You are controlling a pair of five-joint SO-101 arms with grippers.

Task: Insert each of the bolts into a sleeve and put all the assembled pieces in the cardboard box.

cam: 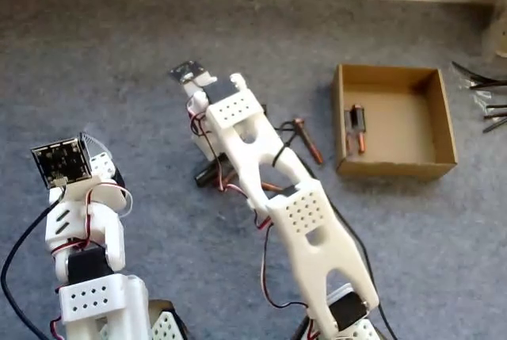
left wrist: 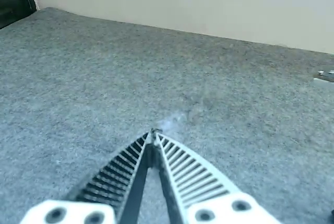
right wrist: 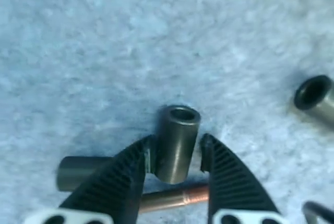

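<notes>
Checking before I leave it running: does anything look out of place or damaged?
Nothing looks damaged or spilled. Two assembled pieces lie in the cardboard box; loose sleeves and a bolt lie on the carpet, one sleeve inside the open right gripper.

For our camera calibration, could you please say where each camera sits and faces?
High view: fixed above, looking down on the grey carpeted table, both white arms and the brown cardboard box.
Left wrist view: on the left arm, facing across the table to a pale wall; the shut left hand shows.
Right wrist view: facing down; the right hand straddles a dark metal sleeve.
All three share the table.
</notes>
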